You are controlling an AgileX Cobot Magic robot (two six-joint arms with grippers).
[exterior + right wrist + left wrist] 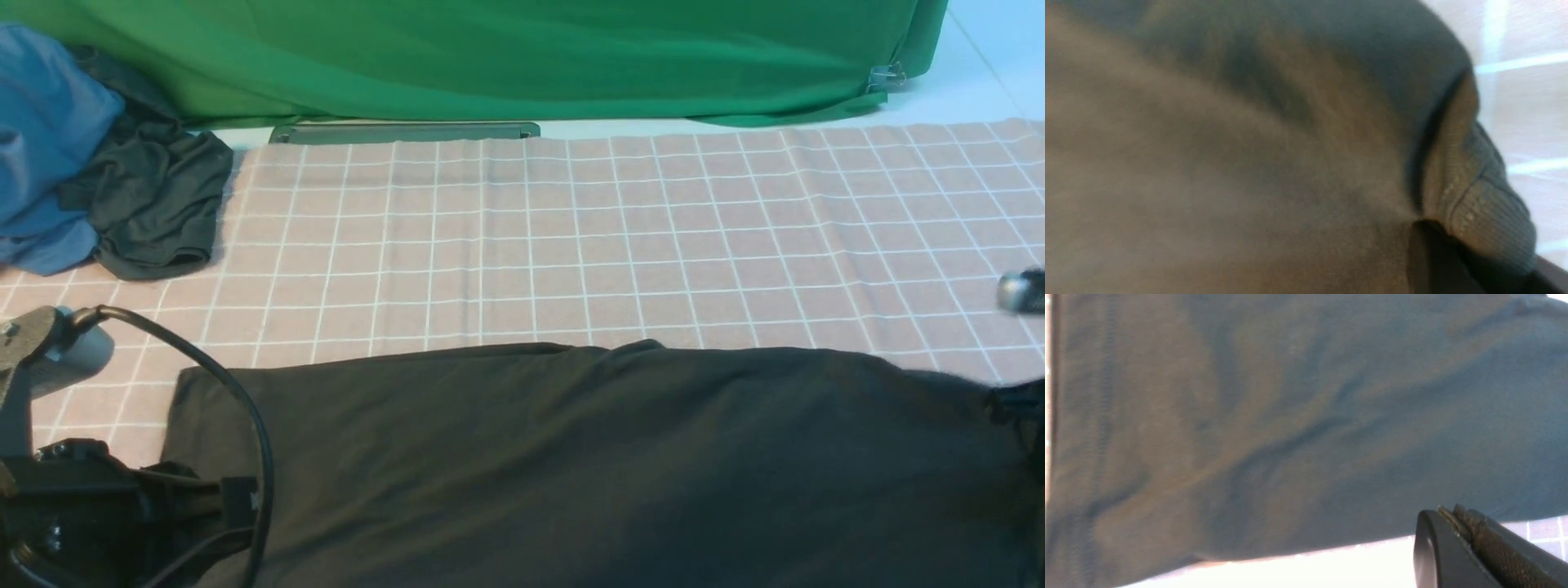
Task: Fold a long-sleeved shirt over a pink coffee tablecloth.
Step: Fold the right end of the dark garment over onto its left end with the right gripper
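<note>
Mid-fold: long-sleeved shirt (588, 465) spread on pink coffee tablecloth (571, 245); left tool (1457, 522) clenched at 8 o'clock hem; right tool's grip indeterminable. Next: carrying right end toward 9 o'clock.

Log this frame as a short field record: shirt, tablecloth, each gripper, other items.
shirt: black, lying along the near edge of the tablecloth
tablecloth: pink with white grid, under the shirt
left gripper: shut, at the shirt's left edge
right gripper: at the shirt's right end, jaws hidden
other items: blue garment, dark garment, green cloth
</note>
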